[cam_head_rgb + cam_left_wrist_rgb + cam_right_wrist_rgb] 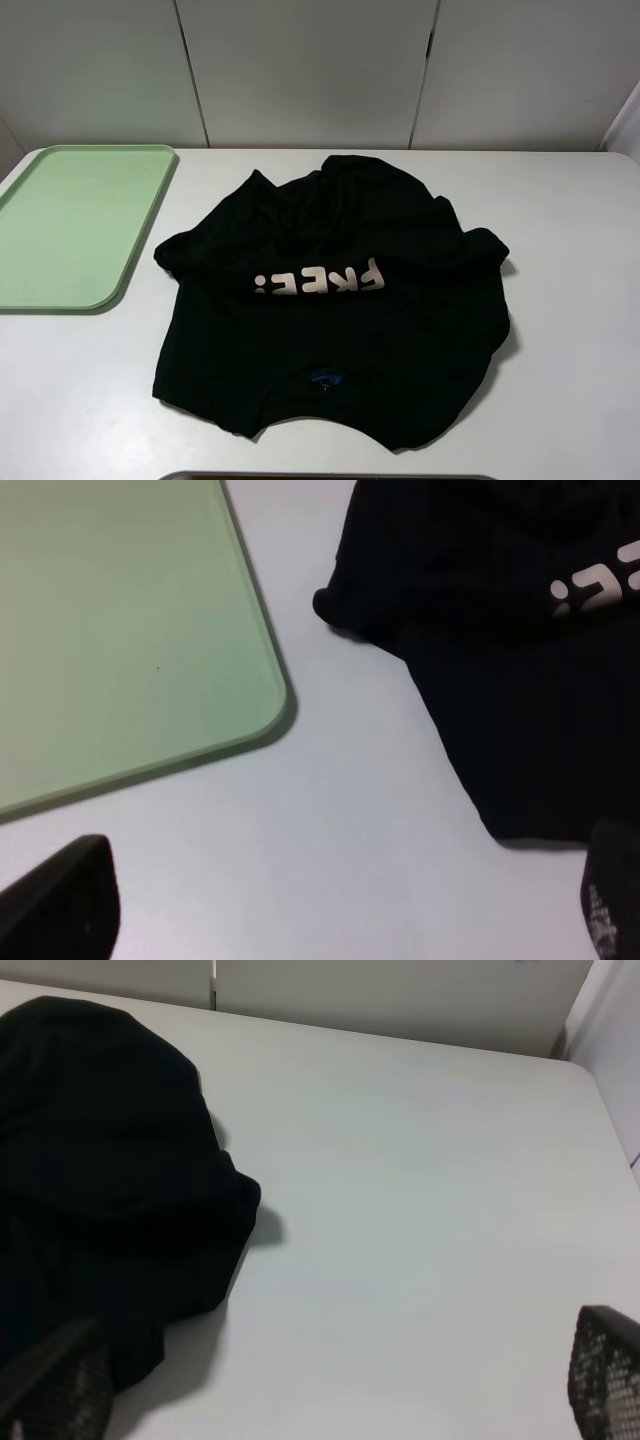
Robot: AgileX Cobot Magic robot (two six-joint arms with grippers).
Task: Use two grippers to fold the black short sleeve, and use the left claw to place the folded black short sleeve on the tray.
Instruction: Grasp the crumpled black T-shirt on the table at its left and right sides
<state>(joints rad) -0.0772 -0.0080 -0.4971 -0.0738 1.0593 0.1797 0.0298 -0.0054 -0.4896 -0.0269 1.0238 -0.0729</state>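
Black short sleeve [330,310] rumpled on the desk [570,350], tray [70,220] apart at its 10 o'clock. Left end effector [335,920] and right end effector [330,1385] spread apart, empty.

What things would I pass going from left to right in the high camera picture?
green tray → black T-shirt with FREE! on it → white table
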